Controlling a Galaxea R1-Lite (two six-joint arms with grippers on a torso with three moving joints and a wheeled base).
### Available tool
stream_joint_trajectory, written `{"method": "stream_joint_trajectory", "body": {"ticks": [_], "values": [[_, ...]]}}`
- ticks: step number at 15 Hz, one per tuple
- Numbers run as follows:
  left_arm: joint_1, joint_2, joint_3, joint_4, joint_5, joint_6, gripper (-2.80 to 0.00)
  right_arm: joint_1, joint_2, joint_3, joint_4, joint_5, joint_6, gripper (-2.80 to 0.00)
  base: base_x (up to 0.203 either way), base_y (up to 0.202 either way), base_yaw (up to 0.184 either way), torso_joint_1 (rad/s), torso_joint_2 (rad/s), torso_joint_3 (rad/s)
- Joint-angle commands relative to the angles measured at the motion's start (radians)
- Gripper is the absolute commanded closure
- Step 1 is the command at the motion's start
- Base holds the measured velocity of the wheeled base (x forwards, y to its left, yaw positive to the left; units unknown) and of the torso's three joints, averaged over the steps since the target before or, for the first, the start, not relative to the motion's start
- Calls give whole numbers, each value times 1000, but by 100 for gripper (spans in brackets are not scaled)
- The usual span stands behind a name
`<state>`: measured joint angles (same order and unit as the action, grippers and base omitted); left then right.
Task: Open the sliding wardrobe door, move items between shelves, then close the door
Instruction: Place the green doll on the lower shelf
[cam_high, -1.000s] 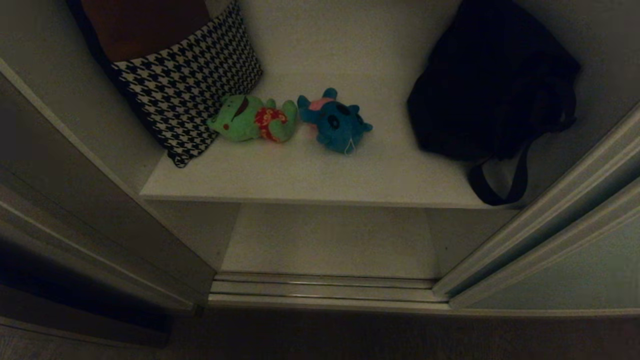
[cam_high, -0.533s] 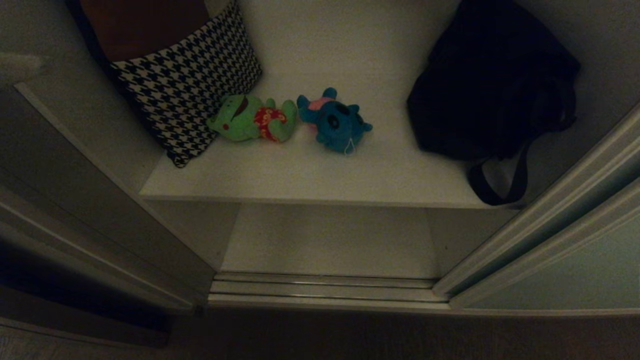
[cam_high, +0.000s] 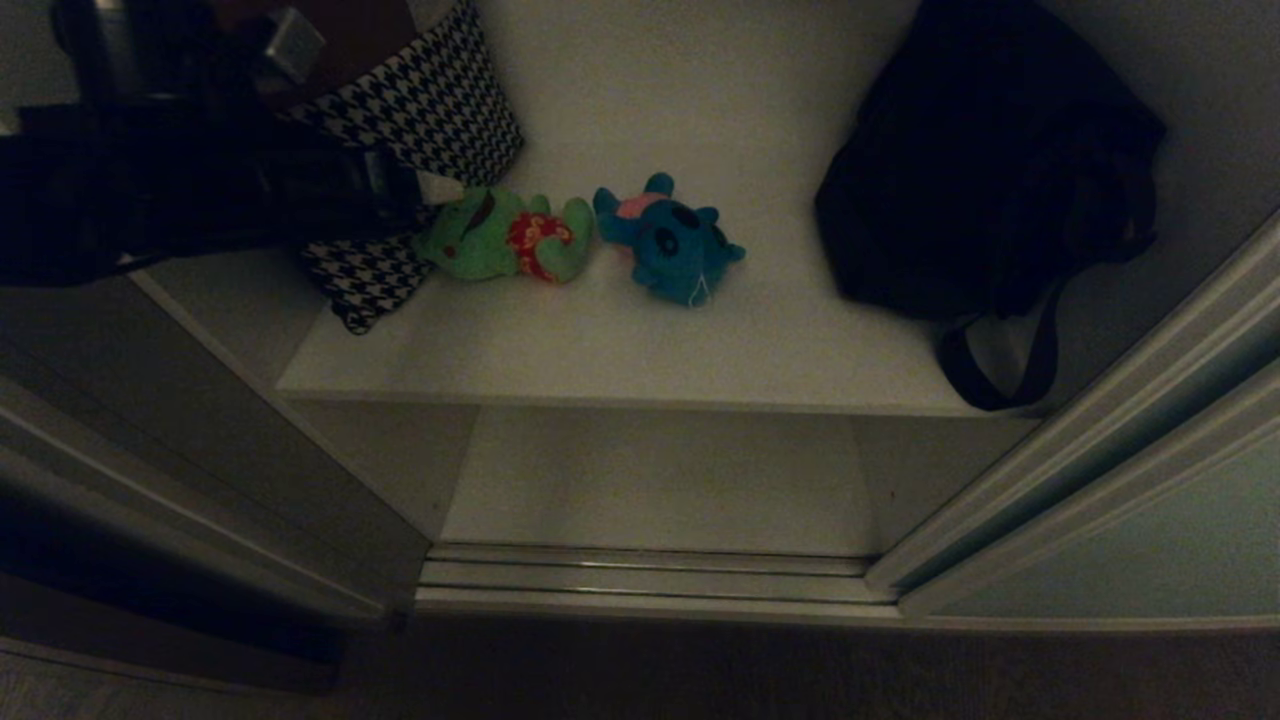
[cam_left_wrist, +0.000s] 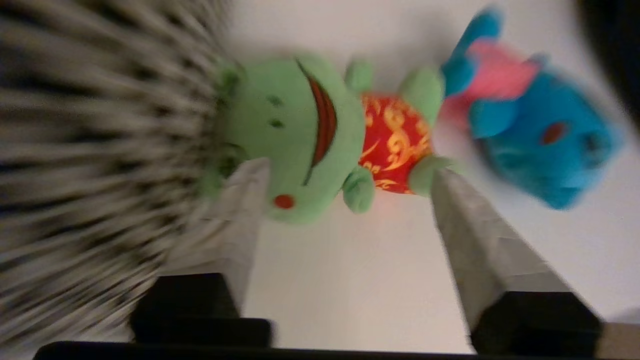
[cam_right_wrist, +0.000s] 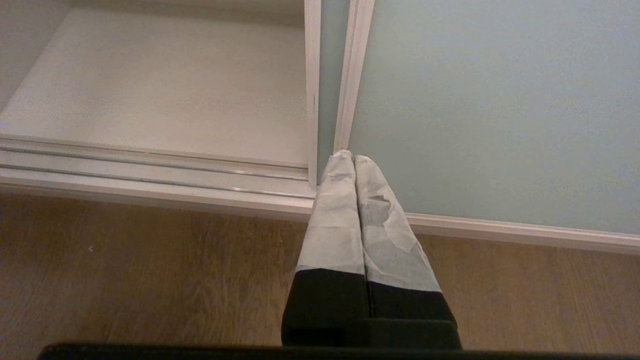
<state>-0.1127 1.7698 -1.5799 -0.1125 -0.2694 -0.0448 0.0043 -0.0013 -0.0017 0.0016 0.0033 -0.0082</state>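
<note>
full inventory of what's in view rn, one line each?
green toy: 1, green with red patch, upper shelf, beside houndstooth bag
blue toy: 1, teal with pink back, upper shelf, right of green toy
houndstooth bag: 1, black-white, shelf back left
black bag: 1, black, shelf right
shelves: 2, white, upper and lower
door: 1, pale grey-green, slid right
floor track: 1, silvery, below shelves
left tool: 1, open, before green toy
right tool: 1, shut, low by door
</note>
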Motion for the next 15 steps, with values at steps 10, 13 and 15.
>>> {"method": "stream_joint_trajectory", "body": {"ticks": [10,13,15], "values": [[-87,323,-257,-143,127,-60,-280,0,0,0,-2,1,-1,0,0,0,0,0,0,0],[-87,308,-243,-177,152,-48,-280,0,0,0,0,0,0,0,0,0,0,0,0,0],[-87,316,-249,-230,192,-8,-280,0,0,0,0,0,-1,0,0,0,0,0,0,0]]}}
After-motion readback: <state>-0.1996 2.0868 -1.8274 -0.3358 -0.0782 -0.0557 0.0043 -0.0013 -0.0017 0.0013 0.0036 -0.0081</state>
